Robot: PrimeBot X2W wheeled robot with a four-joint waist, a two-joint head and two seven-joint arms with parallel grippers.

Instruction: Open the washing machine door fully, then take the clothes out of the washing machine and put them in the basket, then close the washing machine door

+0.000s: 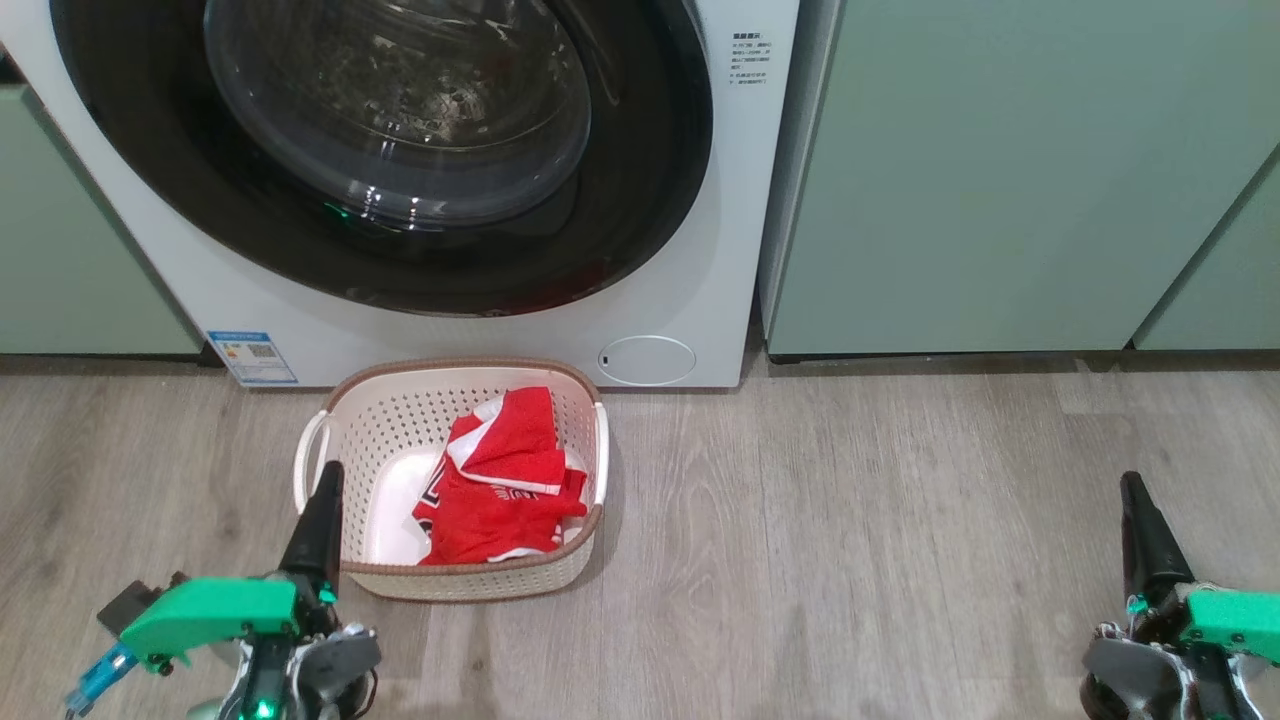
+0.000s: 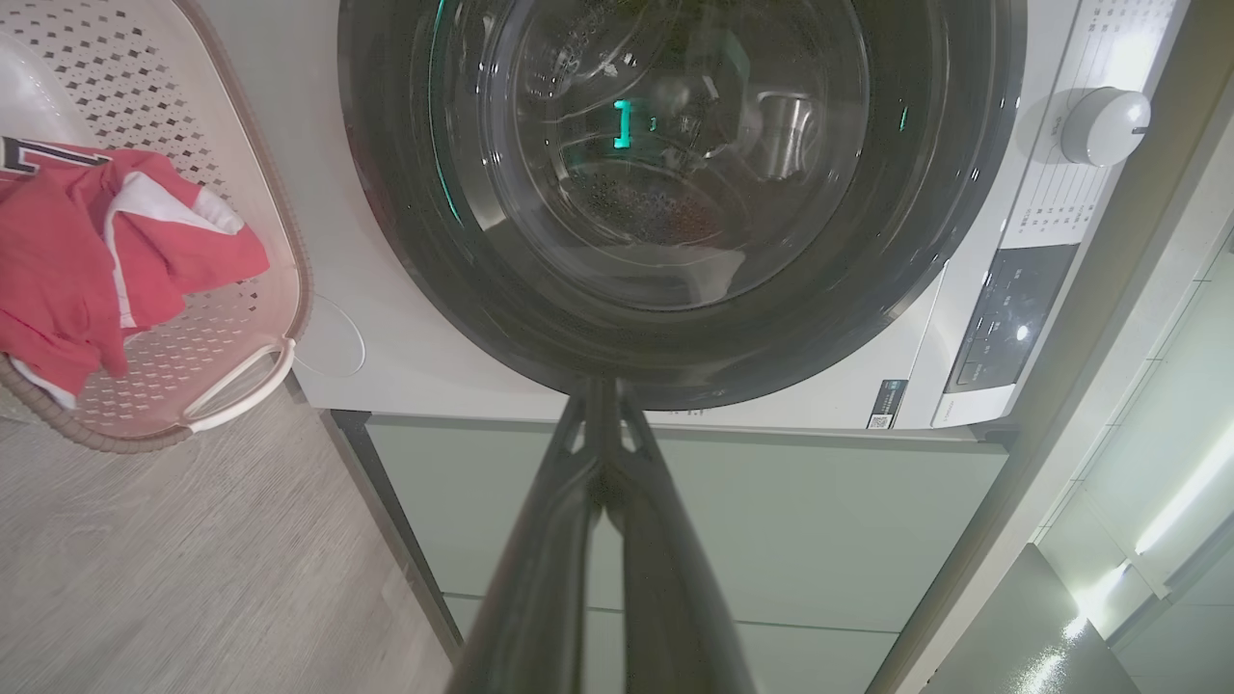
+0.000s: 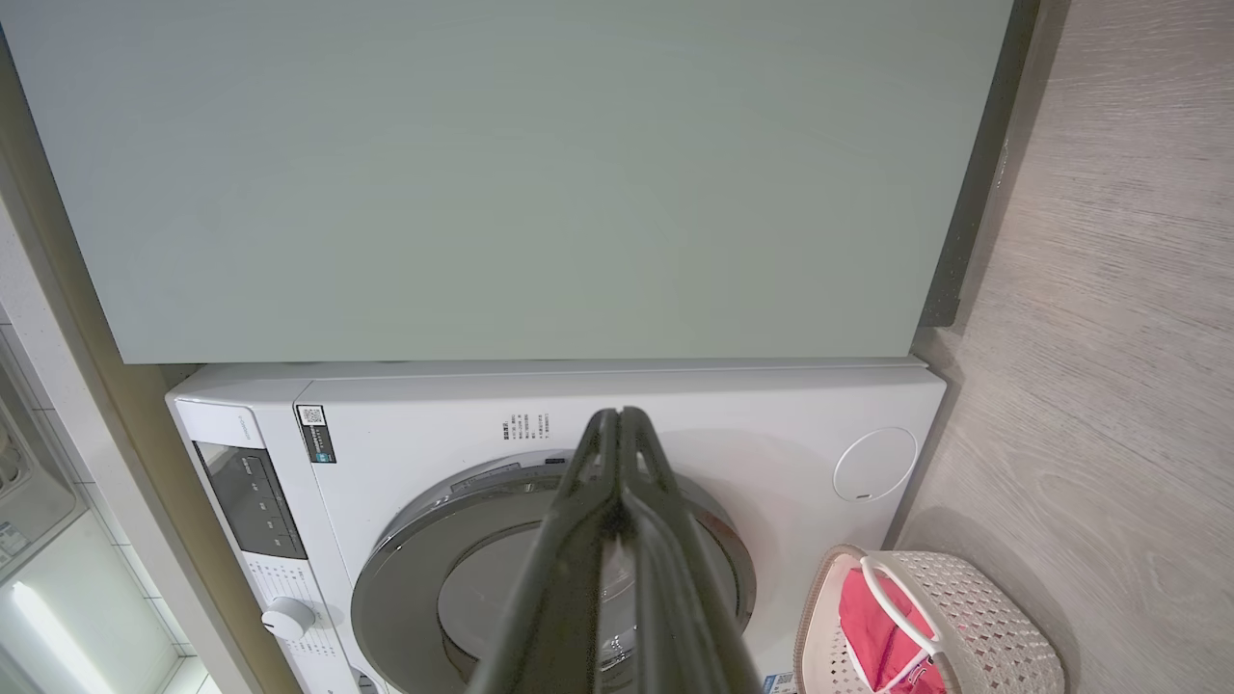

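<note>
Left claw [image 1: 331,472], head view, lower left: we log its two dark fingers clenched together, grasping nothing, the tip seen against the near left side of the basket [image 1: 400,425]. Right claw [image 1: 1131,482], lower right: likewise clenched and empty, well apart from the basket, over the wooden floor [image 1: 850,560]. Basket stands on the floor just before the washing machine [image 1: 720,300]. The clothes [image 1: 500,485], red with white trim, lie inside it, heaped toward its right side. Washing machine door [image 1: 650,200], black rim and glass bowl, sits shut against the front. Pale green cabinets [image 1: 1000,170] flank the machine. Left wrist view: we note pressed fingers pointing at the door's rim, the clothes in the basket to one side, and a white dial [image 2: 1099,125] on the panel. Right wrist view: closed fingers before the machine's front, basket with clothes at the lower corner.
</note>
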